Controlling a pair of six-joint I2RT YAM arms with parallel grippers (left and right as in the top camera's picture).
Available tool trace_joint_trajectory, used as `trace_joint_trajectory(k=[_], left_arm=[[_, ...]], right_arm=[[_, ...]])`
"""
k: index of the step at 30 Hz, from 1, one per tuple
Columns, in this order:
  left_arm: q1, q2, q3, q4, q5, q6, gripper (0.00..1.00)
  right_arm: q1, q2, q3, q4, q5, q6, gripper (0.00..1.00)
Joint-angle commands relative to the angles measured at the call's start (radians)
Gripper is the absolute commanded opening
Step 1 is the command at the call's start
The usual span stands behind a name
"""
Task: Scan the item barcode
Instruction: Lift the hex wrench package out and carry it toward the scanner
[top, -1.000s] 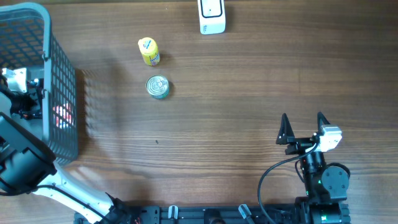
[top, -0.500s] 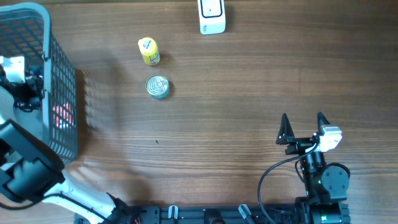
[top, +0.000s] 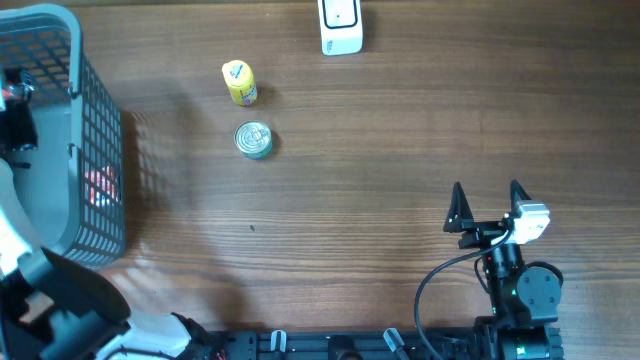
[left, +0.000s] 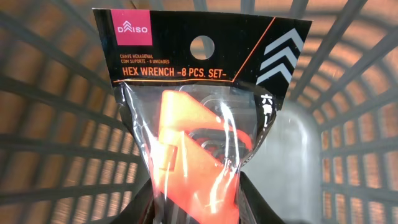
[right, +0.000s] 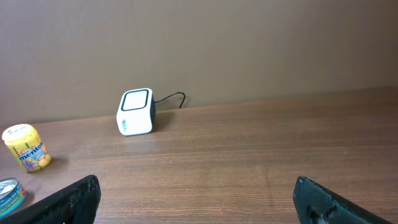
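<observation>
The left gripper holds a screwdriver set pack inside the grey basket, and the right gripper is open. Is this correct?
Not quite: the pack is a hex wrench set, not screwdrivers, as its label in the left wrist view says. The rest is right: the left gripper holds it inside the grey basket, and the right gripper is open.

Brown, streaked wood grain on the tabletop. Grey square lattice on the basket. The hex wrench pack: black header, pink logo patch, orange lettering, grey chevrons, clear bag over an orange holder. Yellow bottle, yellow cap. The can: silver top, teal side. White scanner, pale window with a dark outline. Black fingers on the right tool.
</observation>
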Motion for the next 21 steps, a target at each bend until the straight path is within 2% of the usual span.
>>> trace_joint_trajectory(k=[1, 11, 21], left_arm=[[-0.017, -0.092, 0.000, 0.013, 0.045, -0.045, 0.25], [-0.111, -0.210, 0.000, 0.039, 0.117, -0.049, 0.26], [-0.296, -0.280, 0.000, 0.071, 0.142, -0.049, 0.26]], right_arm=[[0.002, -0.002, -0.008, 0.005, -0.013, -0.004, 1.00], [0.002, -0.002, -0.008, 0.005, -0.013, -0.004, 1.00], [0.002, -0.002, -0.008, 0.005, -0.013, -0.004, 1.00]])
